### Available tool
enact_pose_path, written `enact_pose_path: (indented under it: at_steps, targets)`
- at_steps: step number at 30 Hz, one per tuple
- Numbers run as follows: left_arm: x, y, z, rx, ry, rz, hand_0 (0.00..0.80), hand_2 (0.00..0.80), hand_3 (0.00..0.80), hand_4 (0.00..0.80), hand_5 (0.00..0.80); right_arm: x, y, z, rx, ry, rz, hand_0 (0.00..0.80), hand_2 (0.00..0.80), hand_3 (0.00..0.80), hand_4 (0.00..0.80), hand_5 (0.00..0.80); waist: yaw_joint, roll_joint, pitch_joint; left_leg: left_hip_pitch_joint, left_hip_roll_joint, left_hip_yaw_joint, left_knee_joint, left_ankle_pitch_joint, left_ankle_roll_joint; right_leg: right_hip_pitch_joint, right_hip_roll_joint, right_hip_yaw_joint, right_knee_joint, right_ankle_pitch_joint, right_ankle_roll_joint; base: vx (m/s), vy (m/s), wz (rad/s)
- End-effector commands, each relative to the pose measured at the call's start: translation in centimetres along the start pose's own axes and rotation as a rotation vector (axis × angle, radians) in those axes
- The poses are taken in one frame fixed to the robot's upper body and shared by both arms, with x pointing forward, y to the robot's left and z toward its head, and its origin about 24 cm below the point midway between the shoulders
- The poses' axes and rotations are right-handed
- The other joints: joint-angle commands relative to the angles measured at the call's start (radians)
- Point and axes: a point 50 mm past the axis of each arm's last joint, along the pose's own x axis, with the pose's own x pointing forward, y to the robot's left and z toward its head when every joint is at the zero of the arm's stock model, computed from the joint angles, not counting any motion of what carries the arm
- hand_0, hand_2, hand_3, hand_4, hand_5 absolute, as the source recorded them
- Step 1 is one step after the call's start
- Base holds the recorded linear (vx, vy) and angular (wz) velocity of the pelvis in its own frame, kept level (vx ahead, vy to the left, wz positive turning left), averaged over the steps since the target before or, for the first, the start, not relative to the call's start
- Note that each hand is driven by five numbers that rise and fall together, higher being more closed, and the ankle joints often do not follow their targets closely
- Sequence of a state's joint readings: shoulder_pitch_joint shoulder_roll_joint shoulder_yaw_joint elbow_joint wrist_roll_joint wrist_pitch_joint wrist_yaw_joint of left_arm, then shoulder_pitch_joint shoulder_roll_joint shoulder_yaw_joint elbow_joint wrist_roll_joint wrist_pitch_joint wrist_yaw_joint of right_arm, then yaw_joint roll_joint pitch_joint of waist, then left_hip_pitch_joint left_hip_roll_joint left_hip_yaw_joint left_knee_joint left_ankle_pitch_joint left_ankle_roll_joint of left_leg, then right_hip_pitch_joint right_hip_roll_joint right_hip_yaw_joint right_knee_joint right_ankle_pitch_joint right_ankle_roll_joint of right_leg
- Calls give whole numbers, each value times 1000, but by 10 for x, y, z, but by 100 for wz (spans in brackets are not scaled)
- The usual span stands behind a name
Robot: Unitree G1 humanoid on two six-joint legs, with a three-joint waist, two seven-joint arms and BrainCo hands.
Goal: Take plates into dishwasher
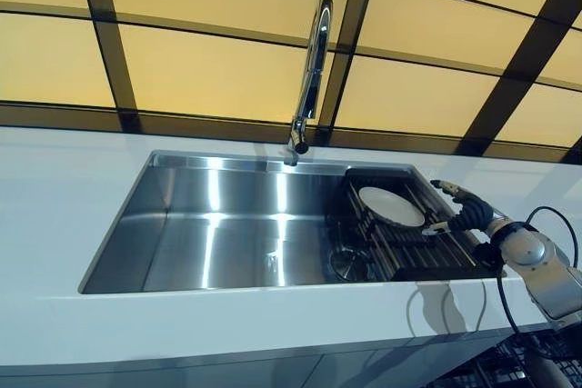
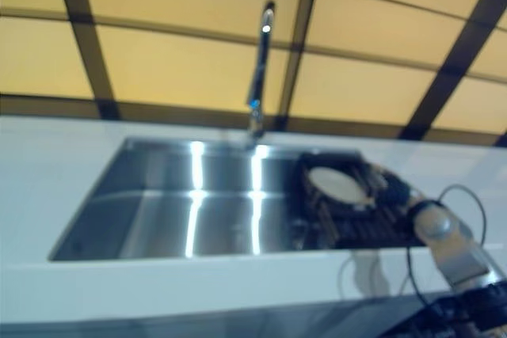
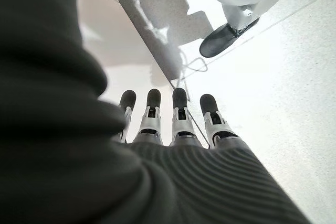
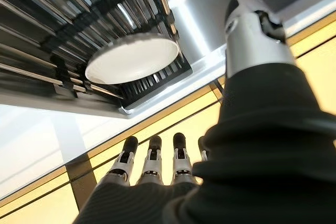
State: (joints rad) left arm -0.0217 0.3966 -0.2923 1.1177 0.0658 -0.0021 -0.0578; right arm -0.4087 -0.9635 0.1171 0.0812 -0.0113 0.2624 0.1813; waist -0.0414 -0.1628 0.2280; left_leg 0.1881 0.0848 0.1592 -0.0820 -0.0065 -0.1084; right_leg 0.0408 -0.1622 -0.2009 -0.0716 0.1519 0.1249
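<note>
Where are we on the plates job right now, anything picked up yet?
Nothing looks done yet. The white plate lies on the dark rack across the right end of the sink, untouched. The right hand is beside the plate with straight fingers, not gripping. The left hand is open, pointing at the floor, holding nothing. Grasping the plate and carrying it to the dishwasher are left; no dishwasher is in view.

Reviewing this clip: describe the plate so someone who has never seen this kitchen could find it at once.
Start at the steel sink set in the white counter, under the tall tap. A dark slatted rack sits over the sink's right end, and the plate lies on the rack's far part, just left of the right hand. It is the only round, white thing there.
</note>
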Motion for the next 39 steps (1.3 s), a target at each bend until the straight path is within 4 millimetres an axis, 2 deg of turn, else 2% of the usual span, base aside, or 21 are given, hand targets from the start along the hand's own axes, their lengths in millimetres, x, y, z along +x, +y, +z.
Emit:
enact_pose_path:
  at_steps: [1,15,27,39]
  targets:
    - [0,8,-1,47,16,24,0,0,0,0,0,-2,-12,22,-128,-84,-35,0,0,0,0,0,7,16,-20,-45,-93,39,34,-76,159,-93,69,21,128,-38,51,0,0,0]
    - [0,16,8,107,1,25,0,0,0,0,0,16,-2,30,-102,-66,-51,0,0,0,0,0,38,0,-5,-63,-92,25,53,-81,164,-96,67,12,132,-34,57,2,-5,0]
    - [1,16,15,144,-9,16,0,0,0,0,0,31,29,19,-41,19,-1,0,0,0,0,0,59,2,4,-69,-93,10,65,-85,170,-98,56,8,142,-30,62,7,-6,3]
    - [1,20,23,176,-34,12,0,0,0,0,0,40,34,15,-33,65,-40,0,0,0,0,0,75,13,21,-90,-89,0,71,-79,169,-87,59,9,135,-51,53,-7,-18,4]
